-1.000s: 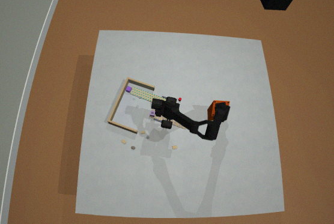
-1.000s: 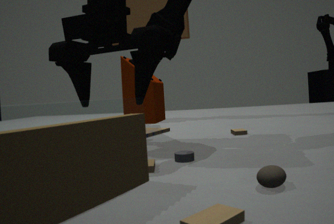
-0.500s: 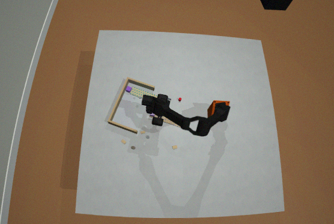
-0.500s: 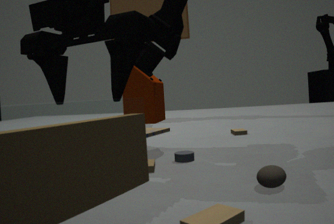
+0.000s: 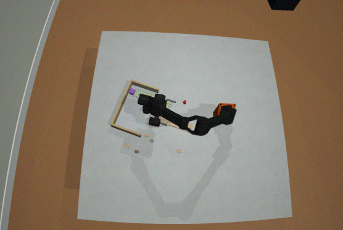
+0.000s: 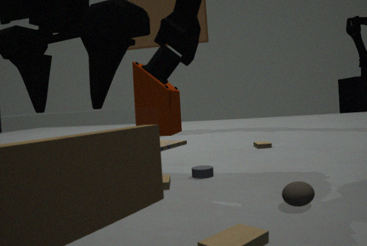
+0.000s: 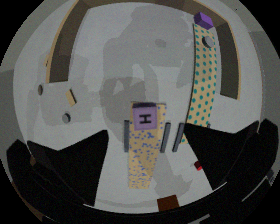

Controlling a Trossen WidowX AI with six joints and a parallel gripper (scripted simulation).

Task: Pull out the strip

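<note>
We are guiding the black parallel-jaw gripper (image 5: 148,111) (image 6: 68,110) (image 7: 147,131), spread nearly to its widest and grasping nothing, above the purple cube lettered H (image 7: 145,117), which is sitting at the wrist view's centre on the upper end of the blue-flecked tan strip (image 5: 174,122) (image 6: 175,144) (image 7: 141,162). With the strip apparently drawn far enough, we are judging this the cube's pickup — centring the fingers over it, descending straight, clearing the grey rails (image 7: 126,136) beside the strip, then closing squarely and lifting slowly.
</note>
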